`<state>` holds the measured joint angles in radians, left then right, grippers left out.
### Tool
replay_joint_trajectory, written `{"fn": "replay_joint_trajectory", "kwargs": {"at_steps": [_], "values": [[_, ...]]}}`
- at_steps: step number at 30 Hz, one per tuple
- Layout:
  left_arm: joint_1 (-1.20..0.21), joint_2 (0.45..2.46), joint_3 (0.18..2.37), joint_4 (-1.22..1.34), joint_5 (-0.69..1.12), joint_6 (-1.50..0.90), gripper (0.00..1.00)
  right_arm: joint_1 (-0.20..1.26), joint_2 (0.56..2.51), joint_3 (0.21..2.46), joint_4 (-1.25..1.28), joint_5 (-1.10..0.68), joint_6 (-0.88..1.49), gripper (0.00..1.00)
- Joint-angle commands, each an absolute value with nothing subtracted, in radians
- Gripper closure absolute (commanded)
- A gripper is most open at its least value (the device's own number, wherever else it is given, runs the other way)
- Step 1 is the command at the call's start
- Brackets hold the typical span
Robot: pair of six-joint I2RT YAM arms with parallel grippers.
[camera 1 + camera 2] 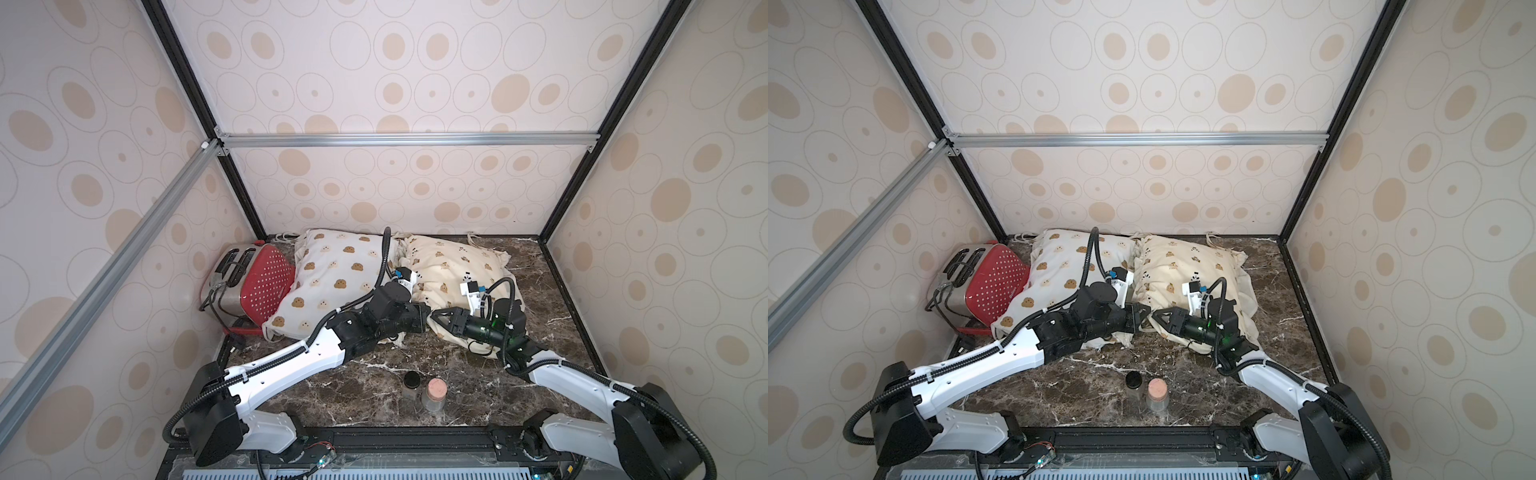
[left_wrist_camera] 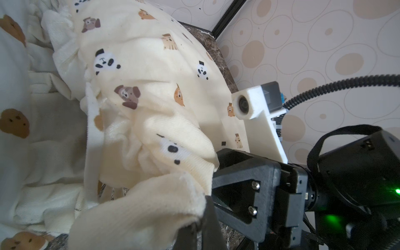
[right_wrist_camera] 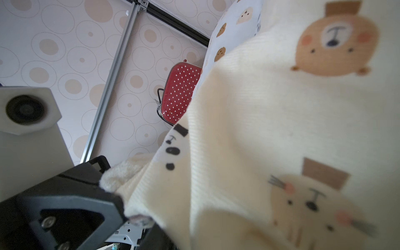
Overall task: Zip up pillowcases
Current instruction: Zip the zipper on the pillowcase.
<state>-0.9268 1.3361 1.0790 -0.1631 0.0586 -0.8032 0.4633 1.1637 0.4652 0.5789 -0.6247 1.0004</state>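
Observation:
Two pillowcases lie side by side at the back of the table. The white pillowcase [image 1: 332, 274] [image 1: 1059, 270] with brown bear heads is on the left. The cream-yellow pillowcase [image 1: 453, 266] [image 1: 1183, 266] with bears and pandas is on the right. Both grippers meet tip to tip at its near left corner. My left gripper [image 1: 424, 320] [image 2: 202, 229] is shut on a fold of the cream ruffle edge. My right gripper [image 1: 435, 319] [image 1: 1156, 316] faces it, with cream cloth at its fingers [image 2: 238, 184]. In the right wrist view the cloth covers its jaws. No zipper shows.
A red polka-dot toaster [image 1: 266, 282] leans against the white pillowcase at the left wall. A black-lidded jar [image 1: 412, 384] and a cork-topped jar [image 1: 435, 392] stand near the front of the marble table [image 1: 353, 390]. Patterned walls close in three sides.

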Motion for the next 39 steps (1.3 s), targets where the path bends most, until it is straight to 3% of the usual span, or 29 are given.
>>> {"fn": "replay_joint_trajectory", "kwargs": {"at_steps": [1,23,39], "values": [[-0.934,1.298,1.15,-0.159,0.053,-0.797,1.0,0.46,1.132,0.443,0.655,-0.641,1.062,0.63],[-0.933,1.293,1.147,-0.158,0.037,-0.793,1.0,0.484,1.079,0.405,0.801,-0.634,1.23,0.65],[-0.933,1.288,1.136,-0.137,0.049,-0.799,1.0,0.503,1.049,0.4,0.668,-0.615,1.179,0.74]]}}
